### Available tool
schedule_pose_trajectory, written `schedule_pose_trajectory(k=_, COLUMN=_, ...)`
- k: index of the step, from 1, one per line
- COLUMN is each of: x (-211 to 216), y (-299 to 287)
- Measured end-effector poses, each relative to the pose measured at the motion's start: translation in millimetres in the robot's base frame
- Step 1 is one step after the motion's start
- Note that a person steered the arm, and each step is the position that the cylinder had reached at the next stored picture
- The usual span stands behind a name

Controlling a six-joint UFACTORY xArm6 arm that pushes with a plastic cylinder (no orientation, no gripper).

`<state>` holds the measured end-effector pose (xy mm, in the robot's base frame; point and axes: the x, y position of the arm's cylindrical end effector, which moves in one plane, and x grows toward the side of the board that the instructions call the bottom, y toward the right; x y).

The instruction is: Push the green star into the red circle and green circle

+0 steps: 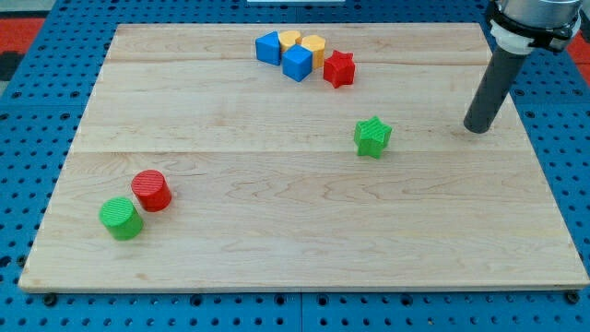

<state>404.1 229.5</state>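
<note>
The green star (372, 136) lies right of the board's middle. The red circle (151, 190) and the green circle (121, 218) stand touching each other near the view's bottom left. My tip (477, 128) rests on the board near the right edge, well to the right of the green star and slightly above its level, apart from it. The rod rises from the tip toward the view's top right.
A cluster at the view's top centre holds a blue cube, a blue triangle, two yellow blocks (289, 41) (313, 47) and a red star (338, 68). The wooden board (295, 249) lies on a blue pegboard (18, 138).
</note>
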Motion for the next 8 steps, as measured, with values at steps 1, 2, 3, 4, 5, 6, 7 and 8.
schedule_pose_trajectory(k=1, x=-21, y=-23)
schedule_pose_trajectory(k=2, x=-21, y=-63)
schedule_pose_trajectory(k=3, x=-20, y=-80)
schedule_pose_trajectory(k=4, x=-10, y=-108)
schedule_pose_trajectory(k=5, x=-5, y=-125)
schedule_pose_trajectory(k=6, x=10, y=-136)
schedule_pose_trajectory(k=7, x=33, y=-149)
schedule_pose_trajectory(k=8, x=57, y=-164)
